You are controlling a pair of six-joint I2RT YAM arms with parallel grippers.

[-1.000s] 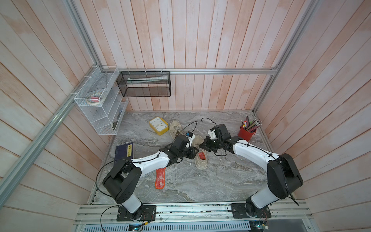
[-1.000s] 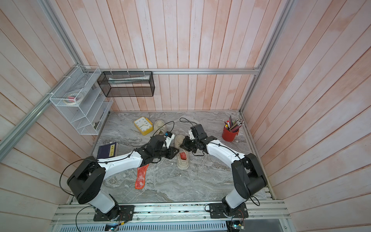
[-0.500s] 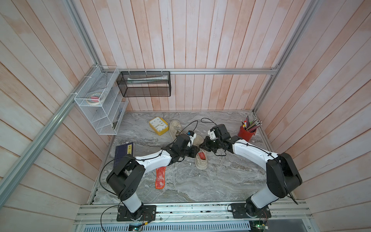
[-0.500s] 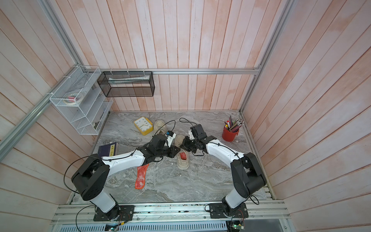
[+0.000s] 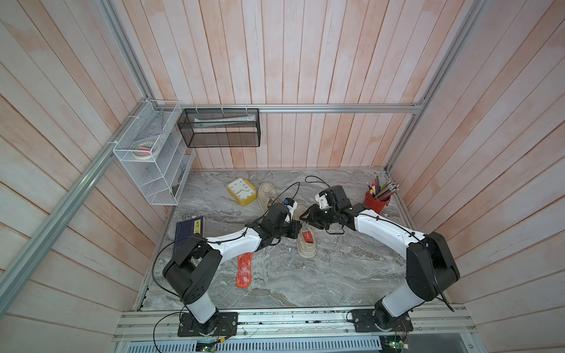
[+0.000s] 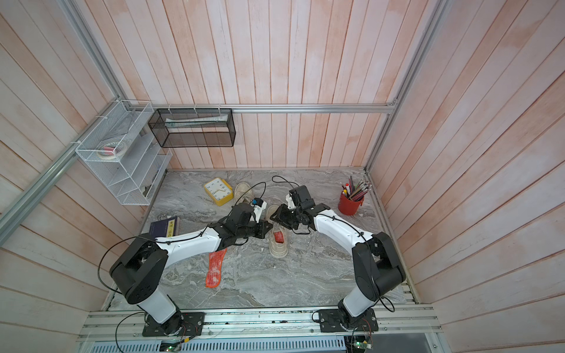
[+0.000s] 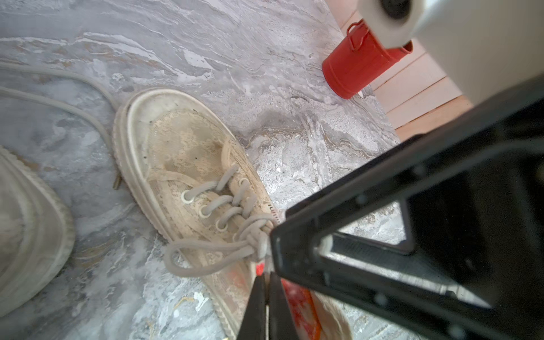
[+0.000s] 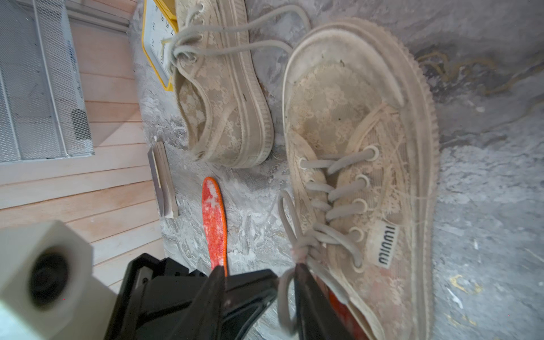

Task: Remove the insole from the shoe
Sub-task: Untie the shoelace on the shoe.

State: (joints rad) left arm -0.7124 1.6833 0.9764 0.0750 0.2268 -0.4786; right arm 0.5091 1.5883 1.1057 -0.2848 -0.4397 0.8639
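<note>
Since the red insole still sits inside the centre shoe, heel end showing, extraction isn't done. Pull-out remains: left gripper pinched shut at a lace loop, grip unconfirmed; right gripper jaws apart by the laces. Spare insole lies loose near-left; second shoe far-left.

Worn beige lace-cloth shoe with ribbed rubber sole; grey marbled matt tabletop; glossy red metal pencil cup; pale wooden plank walls.
</note>
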